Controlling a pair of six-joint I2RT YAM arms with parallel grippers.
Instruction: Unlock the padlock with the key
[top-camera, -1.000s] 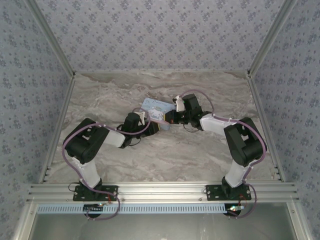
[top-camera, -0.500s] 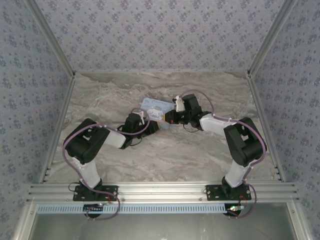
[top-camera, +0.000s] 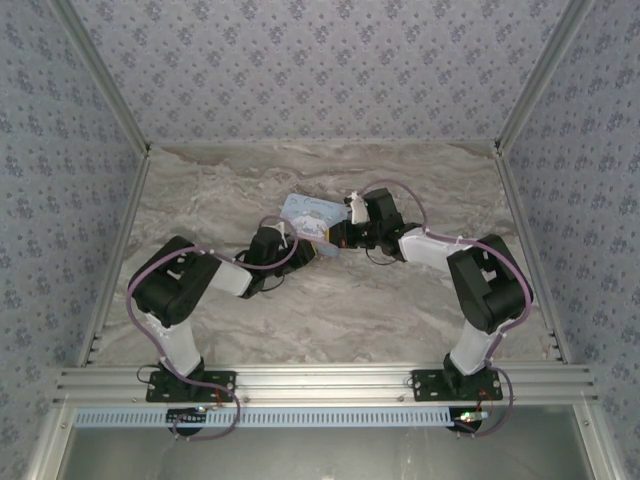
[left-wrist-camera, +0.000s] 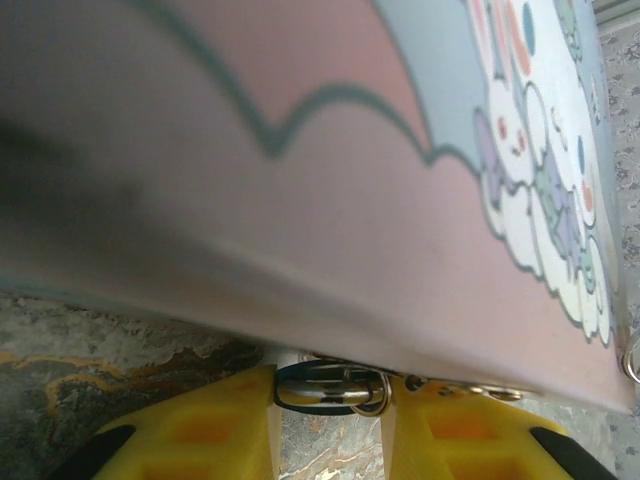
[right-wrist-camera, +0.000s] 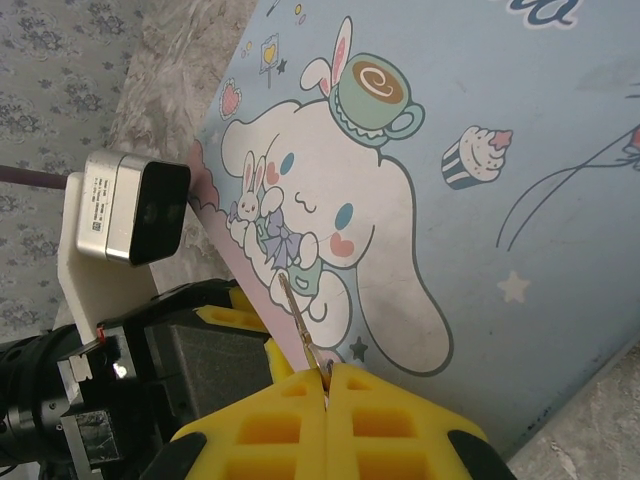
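The light-blue cartoon-printed tin (top-camera: 311, 216) lies tilted mid-table between both arms. In the left wrist view its pink side (left-wrist-camera: 350, 200) looms close above my left gripper (left-wrist-camera: 328, 420). The yellow fingers are still closing on either side of a small dark and silvery metal piece with a ring, the padlock (left-wrist-camera: 330, 388), hanging at the tin's lower edge. My right gripper (right-wrist-camera: 323, 378) is shut on the key (right-wrist-camera: 300, 320). Its thin silvery blade sticks up from the fingertips, over the tin's printed face (right-wrist-camera: 480, 200) near the edge. In the top view the two grippers (top-camera: 300, 245) (top-camera: 336, 238) meet at the tin's near corner.
The left arm's wrist camera (right-wrist-camera: 125, 205) and black gripper body sit just left of the key, close beside the right fingers. Marble tabletop (top-camera: 350, 310) lies open in front of the arms. Patterned walls and metal rails (top-camera: 525, 250) bound the sides.
The left jaws have narrowed around the padlock. Both arms and the tin have barely shifted in the top view.
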